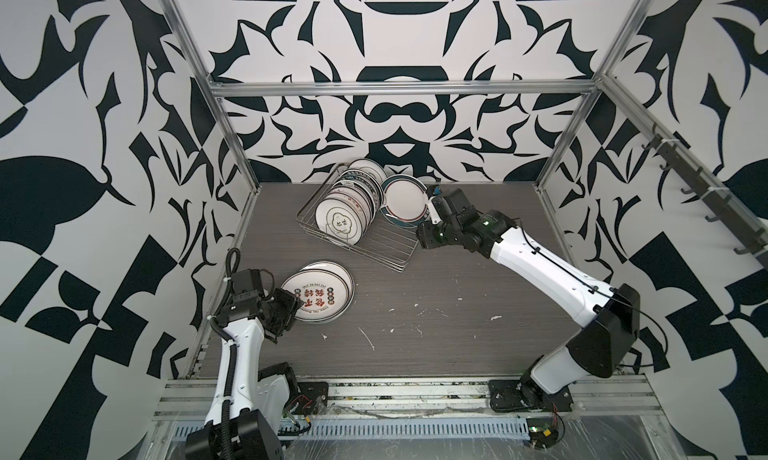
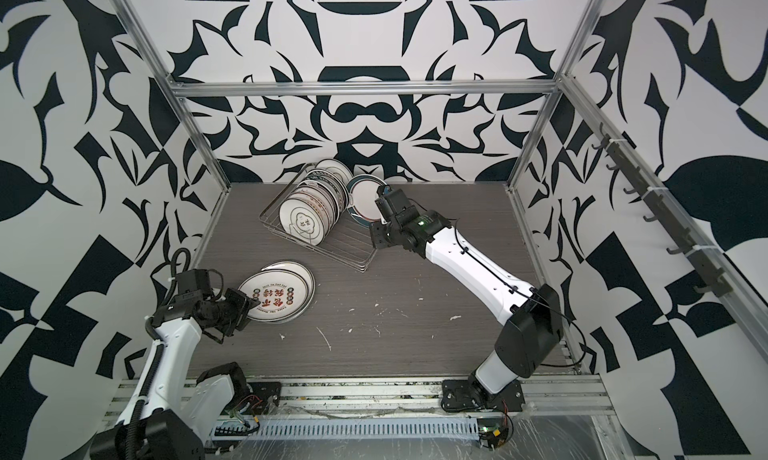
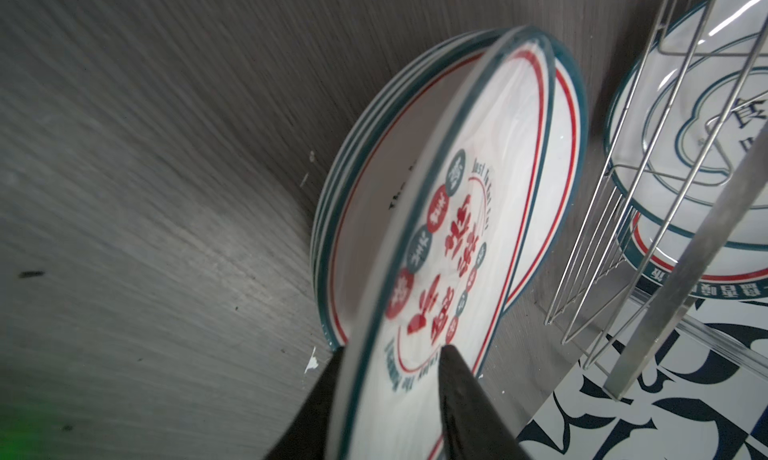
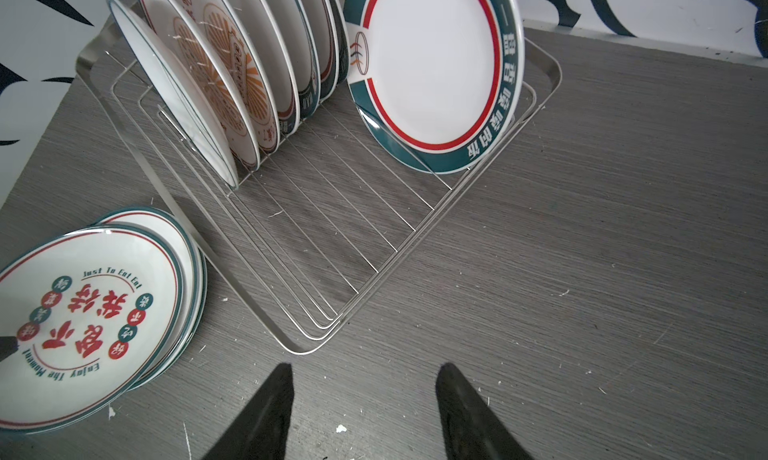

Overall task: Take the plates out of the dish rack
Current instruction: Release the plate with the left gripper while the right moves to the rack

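left gripper (image 3: 392, 350): jaws parted astride the rim of the top plate (image 3: 457, 238), which sits tilted on the unloaded stack (image 1: 326, 267) outside the rack; no clamp that I can see.
right gripper (image 4: 365, 366): moderately open, empty.
dish rack (image 4: 249, 300): row of plates (image 4: 232, 76) on edge at one end, teal-banded plate (image 4: 432, 71) leaning alone at the other.
next pick: teal-banded plate ahead of right gripper, face toward it, rim up; right arm nearer, left arm well apart.
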`<state>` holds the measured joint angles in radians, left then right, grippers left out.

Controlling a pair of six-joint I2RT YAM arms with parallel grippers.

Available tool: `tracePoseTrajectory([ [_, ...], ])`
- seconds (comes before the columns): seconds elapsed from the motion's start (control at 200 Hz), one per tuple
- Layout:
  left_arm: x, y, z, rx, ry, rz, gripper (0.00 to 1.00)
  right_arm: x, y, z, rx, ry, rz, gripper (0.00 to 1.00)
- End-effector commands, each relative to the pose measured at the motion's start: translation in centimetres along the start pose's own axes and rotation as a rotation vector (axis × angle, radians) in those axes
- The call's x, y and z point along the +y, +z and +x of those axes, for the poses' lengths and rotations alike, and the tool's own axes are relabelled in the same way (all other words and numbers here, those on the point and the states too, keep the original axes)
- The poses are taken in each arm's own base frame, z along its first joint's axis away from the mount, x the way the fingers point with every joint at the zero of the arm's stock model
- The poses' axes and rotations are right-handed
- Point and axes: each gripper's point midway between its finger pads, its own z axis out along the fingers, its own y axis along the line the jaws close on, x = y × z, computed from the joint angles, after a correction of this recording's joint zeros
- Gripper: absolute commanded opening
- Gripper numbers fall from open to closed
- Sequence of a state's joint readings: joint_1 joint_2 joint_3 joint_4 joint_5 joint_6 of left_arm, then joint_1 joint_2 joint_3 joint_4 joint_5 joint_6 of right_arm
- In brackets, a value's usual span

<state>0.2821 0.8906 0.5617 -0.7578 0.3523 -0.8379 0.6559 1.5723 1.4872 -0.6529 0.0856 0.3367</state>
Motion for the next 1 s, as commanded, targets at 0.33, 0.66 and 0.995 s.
tracePoseTrajectory([
  [0.33, 0.3, 0.5, -0.3, 0.01, 0.005, -0.021, 0.53, 0.5, -0.2, -0.7, -0.029, -0.013, -0.026, 0.6],
  [0.66, -0.3, 0.6, -0.5, 0.018, 0.007, -0.005, 0.62, 0.5, -0.1, -0.6, -0.028, -0.015, -0.03, 0.6],
  [0.995, -1.1, 1.3, -0.1, 0.056, 0.032, -0.012, 0.67, 0.5, -0.2, -0.3, -0.026, -0.018, -0.038, 0.6],
])
